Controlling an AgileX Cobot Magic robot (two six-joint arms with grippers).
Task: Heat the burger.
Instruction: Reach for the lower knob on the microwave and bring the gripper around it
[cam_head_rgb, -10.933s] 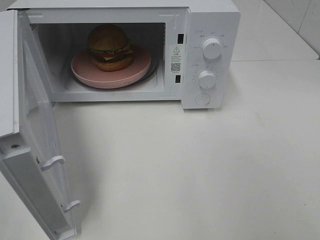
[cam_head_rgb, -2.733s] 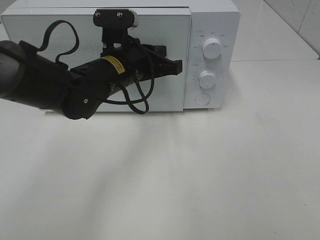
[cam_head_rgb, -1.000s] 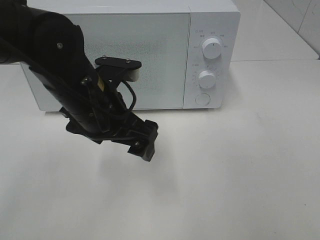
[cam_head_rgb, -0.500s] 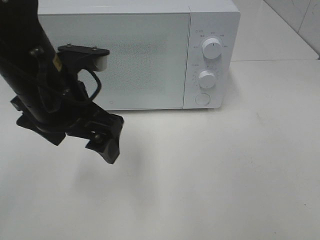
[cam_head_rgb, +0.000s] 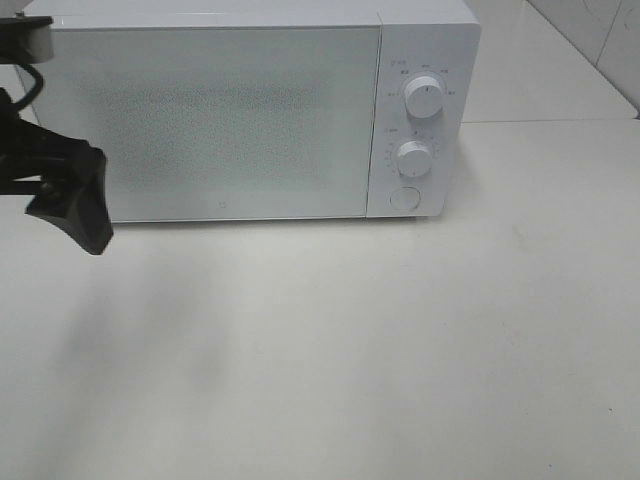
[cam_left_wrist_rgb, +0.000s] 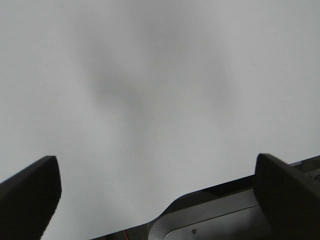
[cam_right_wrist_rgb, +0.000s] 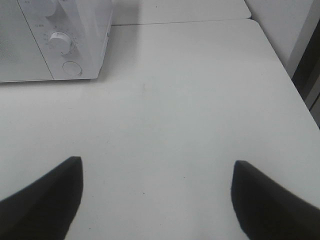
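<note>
White microwave, door shut, left jaws apart beside it, right jaws apart.

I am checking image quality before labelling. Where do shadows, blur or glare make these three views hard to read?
Exterior high view: soft, even light, microwave sharp, a faint shadow on the table at the left. Left wrist view: grey shadows on the table; left gripper fingers out of focus. Right wrist view: right gripper fingers blurred, microwave knob fairly clear. No strong glare.
</note>
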